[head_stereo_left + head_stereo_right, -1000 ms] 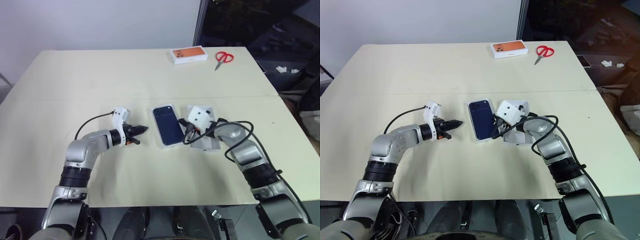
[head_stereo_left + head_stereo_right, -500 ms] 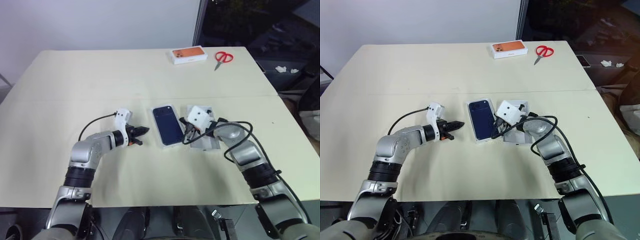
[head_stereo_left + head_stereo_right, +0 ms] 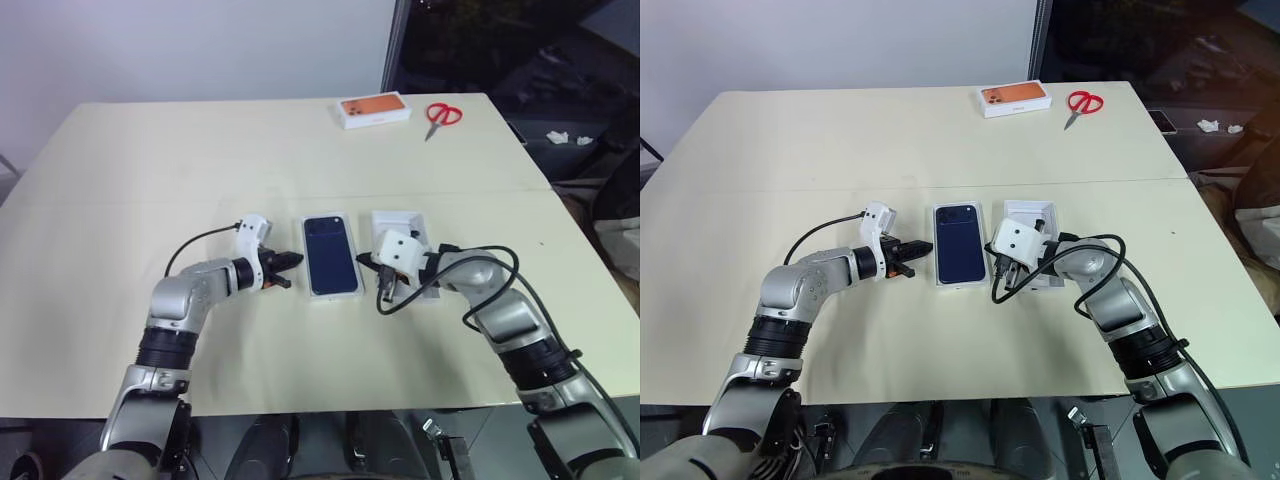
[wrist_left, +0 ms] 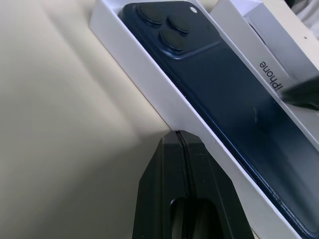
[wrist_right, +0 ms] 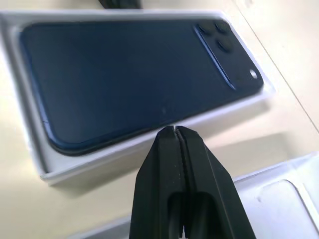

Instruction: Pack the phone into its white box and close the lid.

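Note:
The dark blue phone (image 3: 331, 252) lies camera side up inside the white box (image 3: 334, 295), in the middle of the table. My left gripper (image 3: 292, 260) is shut, its tips against the box's left wall (image 4: 149, 74). On the other side my right gripper (image 5: 174, 128) is shut too, with its tips at the box's right wall (image 5: 99, 162). The white lid (image 3: 408, 222) lies just right of the box with its inside up; my right wrist covers its near part.
An orange-topped white box (image 3: 372, 111) and red scissors (image 3: 441, 114) lie at the table's far edge. The cream table (image 3: 150, 180) has wide bare room to the left and in front. Black cables loop from both wrists.
My right gripper has drawn back a little along the box's right wall. The box with the phone now lies squarer to me. The left gripper has hardly moved.

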You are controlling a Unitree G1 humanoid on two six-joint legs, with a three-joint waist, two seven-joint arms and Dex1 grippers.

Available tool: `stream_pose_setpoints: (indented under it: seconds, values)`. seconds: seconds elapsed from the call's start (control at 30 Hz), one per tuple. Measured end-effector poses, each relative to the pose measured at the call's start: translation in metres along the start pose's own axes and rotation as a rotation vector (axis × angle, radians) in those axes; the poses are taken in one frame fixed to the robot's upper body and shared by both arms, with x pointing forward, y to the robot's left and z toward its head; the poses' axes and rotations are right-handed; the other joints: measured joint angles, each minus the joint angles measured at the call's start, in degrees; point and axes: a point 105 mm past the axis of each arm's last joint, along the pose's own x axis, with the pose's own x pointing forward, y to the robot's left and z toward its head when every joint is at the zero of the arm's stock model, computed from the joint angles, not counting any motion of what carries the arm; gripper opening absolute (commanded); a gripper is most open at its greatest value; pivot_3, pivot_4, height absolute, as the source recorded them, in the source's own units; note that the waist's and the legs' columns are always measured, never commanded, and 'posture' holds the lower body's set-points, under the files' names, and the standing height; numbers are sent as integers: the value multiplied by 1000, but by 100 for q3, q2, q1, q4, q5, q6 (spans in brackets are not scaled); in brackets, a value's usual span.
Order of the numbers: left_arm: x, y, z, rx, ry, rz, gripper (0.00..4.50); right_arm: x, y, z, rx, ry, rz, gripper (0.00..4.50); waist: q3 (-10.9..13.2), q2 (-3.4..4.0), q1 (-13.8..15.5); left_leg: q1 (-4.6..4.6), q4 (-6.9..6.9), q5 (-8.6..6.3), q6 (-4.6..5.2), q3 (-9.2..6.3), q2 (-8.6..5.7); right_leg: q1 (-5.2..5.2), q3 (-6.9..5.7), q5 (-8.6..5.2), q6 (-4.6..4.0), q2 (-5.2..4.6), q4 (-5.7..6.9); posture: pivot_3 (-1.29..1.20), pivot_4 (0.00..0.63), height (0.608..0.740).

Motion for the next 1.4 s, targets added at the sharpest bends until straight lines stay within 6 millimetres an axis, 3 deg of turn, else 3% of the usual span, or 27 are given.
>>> stream_pose_setpoints:
  seconds: [0.13, 0.3, 0.4, 0.57, 0.77, 1.07, 1.27, 1.4]
  values:
    - [-4, 1, -1, 1, 16, -12, 0, 3, 20, 8, 18, -42, 89, 54, 0, 0, 0, -1, 3, 0, 0, 0, -2, 1, 0, 0, 0, -1, 0, 0, 150, 740]
    - [-17, 7, -1, 18, 51, -9, 0, 4, 23, 11, 11, -52, 88, 54, 0, 0, -20, 0, 0, 0, 0, 0, 1, -1, 0, 0, 0, 0, 1, 0, 150, 740]
    - [-18, 10, -1, 9, 47, -1, 0, 7, 11, 17, 23, -79, 29, 54, 0, 0, -15, 0, 2, 1, -1, 0, 0, -1, 0, 0, 0, 0, 2, 0, 150, 740]
    - [-19, 12, 0, 5, 42, 0, 0, -1, -30, 20, 23, -65, -114, 54, 0, 0, 3, -1, 2, 1, -1, 0, -2, -1, 0, 0, 0, -1, 1, 0, 150, 740]
    - [-18, 9, 1, 10, 31, -11, 0, -2, -41, -12, -51, 91, -178, 54, 0, 0, -6, -2, 2, 1, -1, 1, -3, -1, 1, 0, 0, -2, 1, 0, 150, 740]
    - [-15, 6, 0, 6, 27, -23, 0, -5, -37, -17, -116, 117, -146, 54, 0, 0, 4, -2, 3, 1, -1, 1, -3, 0, 0, 0, 0, -1, 2, 0, 150, 740]
    - [-14, 3, -3, -21, 42, -40, 0, -4, -5, -17, -126, 118, 11, 54, 0, 0, -11, -1, 4, 0, 0, 1, -2, 1, 0, 0, 0, -1, 2, 0, 150, 740]
    - [-18, -1, -6, -24, 81, -71, 0, -1, 1, -17, -105, 124, 46, 54, 0, 0, -23, 0, 3, 0, -1, 0, 1, 1, 0, 0, 0, 1, 3, 0, 150, 740]
